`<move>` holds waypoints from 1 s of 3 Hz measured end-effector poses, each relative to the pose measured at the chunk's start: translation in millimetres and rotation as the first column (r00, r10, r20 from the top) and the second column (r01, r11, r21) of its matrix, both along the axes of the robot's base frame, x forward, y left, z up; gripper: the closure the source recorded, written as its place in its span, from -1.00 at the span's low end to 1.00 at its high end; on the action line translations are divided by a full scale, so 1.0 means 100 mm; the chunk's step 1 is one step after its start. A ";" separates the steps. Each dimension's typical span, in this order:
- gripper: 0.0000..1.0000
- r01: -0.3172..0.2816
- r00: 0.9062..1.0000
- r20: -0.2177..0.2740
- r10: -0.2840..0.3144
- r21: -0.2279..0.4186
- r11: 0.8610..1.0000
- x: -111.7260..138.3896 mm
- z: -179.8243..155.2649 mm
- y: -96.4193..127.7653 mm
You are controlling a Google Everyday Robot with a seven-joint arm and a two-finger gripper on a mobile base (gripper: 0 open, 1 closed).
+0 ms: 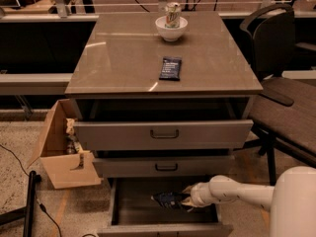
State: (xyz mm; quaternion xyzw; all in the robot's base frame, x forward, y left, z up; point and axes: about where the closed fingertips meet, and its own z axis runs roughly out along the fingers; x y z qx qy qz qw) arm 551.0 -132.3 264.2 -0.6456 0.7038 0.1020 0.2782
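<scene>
Pincer (186, 199): one, at 5 o'clock, releasing the blue packet (168, 199), fingers opening.
Blue packet: one, lying at the pincer's 9 o'clock, inside the open bottom drawer (132, 204).
Tabletop (123, 58): carrying one bowl (171, 31), one can (172, 13), one dark bar (171, 68).

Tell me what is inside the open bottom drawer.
A dark blue packet is in the bottom drawer, with the pincer at its right end. The drawer's rear is hidden under the middle drawer.
</scene>
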 end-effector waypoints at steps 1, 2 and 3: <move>-0.89 0.031 1.000 0.001 -0.031 0.026 0.999 0.02 0.01 0.05; -0.72 0.125 0.991 0.042 -0.128 0.077 0.989 0.01 0.48 -0.04; -0.23 0.301 0.949 0.066 -0.309 0.108 0.947 -0.23 1.10 -0.50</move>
